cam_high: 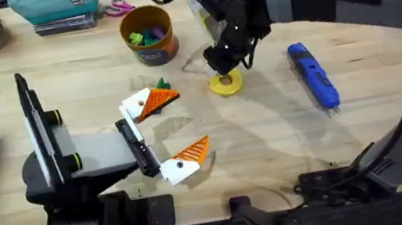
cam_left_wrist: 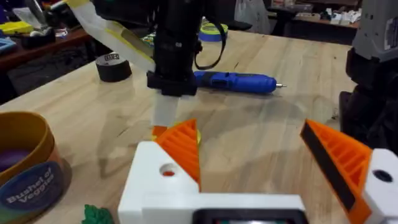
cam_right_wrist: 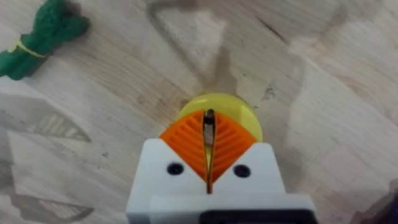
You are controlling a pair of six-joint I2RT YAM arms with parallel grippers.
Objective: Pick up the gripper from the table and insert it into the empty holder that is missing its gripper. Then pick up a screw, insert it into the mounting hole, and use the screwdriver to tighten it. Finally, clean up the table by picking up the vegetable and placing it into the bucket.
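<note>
Screw pickup looking like the step in hand. Right gripper (cam_right_wrist: pixel 209 140) is hanging directly over the yellow disc (cam_right_wrist: pixel 217 109), its orange pads pressing together on a thin dark sliver, most likely the screw (cam_right_wrist: pixel 209 124). To do this well, it is worth lifting straight up, keeping the pinch firm, and checking the screw is standing in line with the pads before travelling.

Left gripper (cam_high: pixel 172 128) is held wide open above the table, at 8 o'clock from the disc. The gripper (cam_high: pixel 161 99) is sitting seated in the holder (cam_high: pixel 137 106), the far jaw of that pair. In the left wrist view the mounting hole (cam_left_wrist: pixel 168 171) is showing orange inside, so I am judging it unfilled and the target for the screw.

Surroundings:
- The vegetable (cam_high: pixel 161 84) is lying at 12 o'clock from the holder, just beside it, and crowding any approach from that side.
- The bucket (cam_high: pixel 149 33) is standing farther out at 12 o'clock, multicoloured toys inside.
- The screwdriver (cam_high: pixel 314 74) is lying at 3 o'clock from the disc, well apart, bit pointing toward the bases.
- A black tape roll (cam_left_wrist: pixel 113 65) is sitting beyond, out of the way.
</note>
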